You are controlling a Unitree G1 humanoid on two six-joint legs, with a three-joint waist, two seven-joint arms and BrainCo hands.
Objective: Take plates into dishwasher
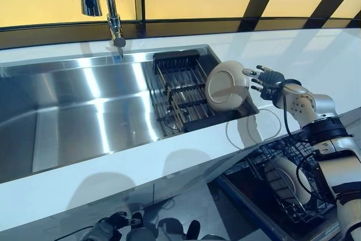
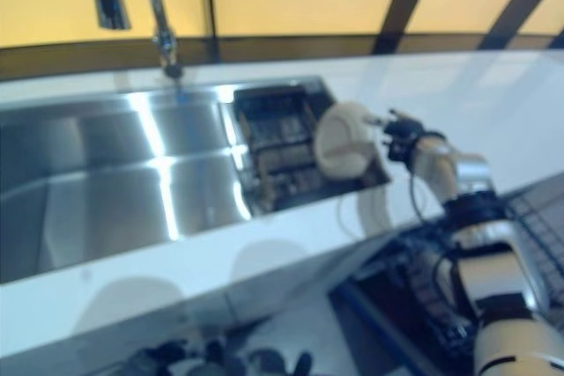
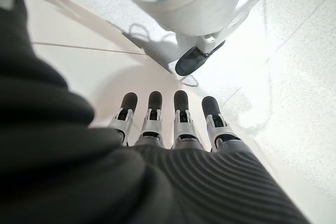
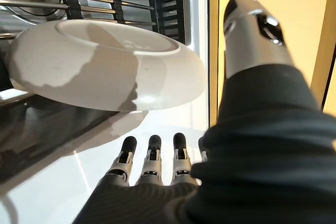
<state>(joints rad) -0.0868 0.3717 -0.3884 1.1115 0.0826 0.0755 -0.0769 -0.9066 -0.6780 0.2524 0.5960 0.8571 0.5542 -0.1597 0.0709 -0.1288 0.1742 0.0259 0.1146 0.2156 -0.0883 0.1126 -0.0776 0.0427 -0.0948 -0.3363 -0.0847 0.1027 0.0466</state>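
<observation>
Cream plate [image 1: 226, 85] propped on edge in the sink's black drying rack [image 1: 179, 86].
My right hand [image 1: 265, 80] sits just beside its rim — fingers straight, holding nothing; my left hand [image 3: 173, 124] hangs low below the counter [image 1: 113, 173], fingers relaxed.

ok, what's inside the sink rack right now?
One white plate stands tilted at the end of the black rack nearest the open right hand. Other slots look empty; whatever lies behind the plate is hidden.
</observation>
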